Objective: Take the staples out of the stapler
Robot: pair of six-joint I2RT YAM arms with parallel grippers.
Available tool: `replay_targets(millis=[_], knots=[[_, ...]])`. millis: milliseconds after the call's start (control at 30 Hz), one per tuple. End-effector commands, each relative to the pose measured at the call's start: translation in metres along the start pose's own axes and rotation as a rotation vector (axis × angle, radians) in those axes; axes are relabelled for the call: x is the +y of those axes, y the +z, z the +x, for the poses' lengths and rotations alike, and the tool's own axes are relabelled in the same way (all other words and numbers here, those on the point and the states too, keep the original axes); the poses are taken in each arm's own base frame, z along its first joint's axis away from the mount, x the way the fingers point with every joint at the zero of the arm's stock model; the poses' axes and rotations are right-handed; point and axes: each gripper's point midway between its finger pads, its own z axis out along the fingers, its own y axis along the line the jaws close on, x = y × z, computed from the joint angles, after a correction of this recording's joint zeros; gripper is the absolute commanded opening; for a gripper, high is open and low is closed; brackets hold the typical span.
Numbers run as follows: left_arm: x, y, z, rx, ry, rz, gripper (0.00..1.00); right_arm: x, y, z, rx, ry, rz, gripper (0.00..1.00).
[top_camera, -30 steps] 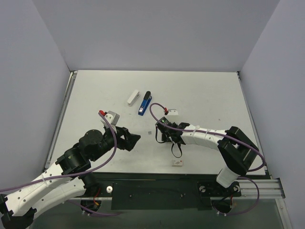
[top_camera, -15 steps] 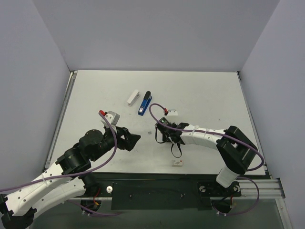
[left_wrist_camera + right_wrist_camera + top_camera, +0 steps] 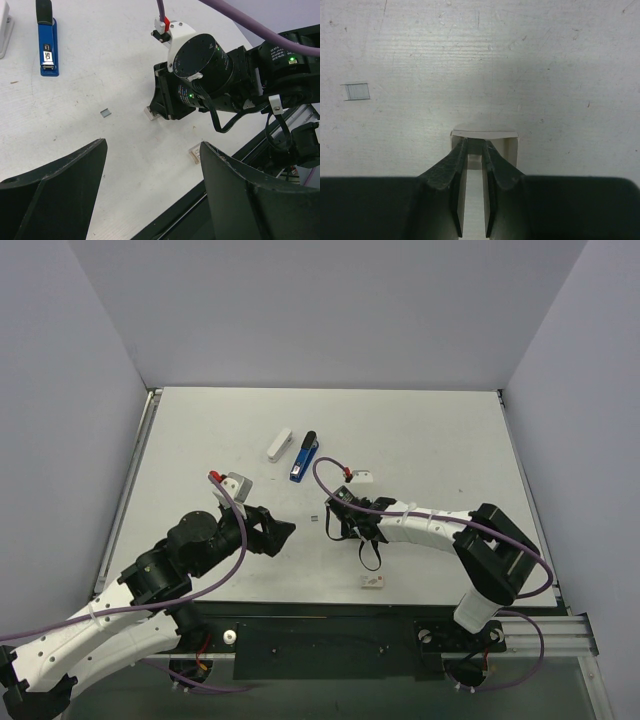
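White "50"-like marking on the blue stapler (image 3: 48,50), barely legible

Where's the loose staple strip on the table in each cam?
Top external: small grey strip of staples mid-table, just left of the right gripper.
Left wrist: left of centre.
Right wrist: upper left.
Shared landmark: the right gripper, at a small white box.

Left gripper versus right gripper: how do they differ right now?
The left gripper has its jaws wide apart; the right gripper has them nearly together. The left gripper touches nothing; the right gripper is down at a small white box, grip unclear. Only the right one is near the loose staple strip, not touching it.
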Motion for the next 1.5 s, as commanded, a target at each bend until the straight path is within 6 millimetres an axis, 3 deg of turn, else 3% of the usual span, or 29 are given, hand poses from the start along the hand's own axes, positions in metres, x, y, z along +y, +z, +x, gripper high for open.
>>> replay_targets(millis=[0, 200, 333, 500, 667, 1233, 1333, 1467], knots=[[-0.01, -0.004, -0.021, -0.057, -0.001, 0.031, 0.85, -0.007, -0.009, -0.004, 0.0, 0.0, 0.027, 0.0], [-0.011, -0.004, -0.021, -0.06, -0.005, 0.036, 0.85, -0.005, -0.009, -0.003, 0.029, -0.016, 0.03, 0.0], [-0.011, -0.005, -0.022, -0.061, -0.005, 0.034, 0.85, -0.003, -0.004, 0.004, 0.062, -0.032, 0.034, 0.08], [-0.01, -0.007, -0.023, -0.067, -0.001, 0.031, 0.85, 0.0, -0.001, 0.006, 0.074, -0.032, 0.026, 0.26], [-0.009, -0.006, -0.021, -0.063, 0.0, 0.029, 0.85, 0.001, -0.002, 0.003, 0.07, -0.031, 0.025, 0.29], [-0.011, -0.003, -0.022, -0.059, -0.001, 0.035, 0.85, 0.012, -0.038, -0.04, -0.057, 0.002, -0.035, 0.3], [-0.011, -0.003, -0.023, -0.058, 0.002, 0.033, 0.85, 0.024, -0.04, -0.047, -0.057, -0.002, -0.065, 0.31], [-0.011, -0.005, -0.023, -0.053, 0.003, 0.029, 0.85, 0.05, -0.036, -0.054, -0.054, -0.018, -0.162, 0.4]])
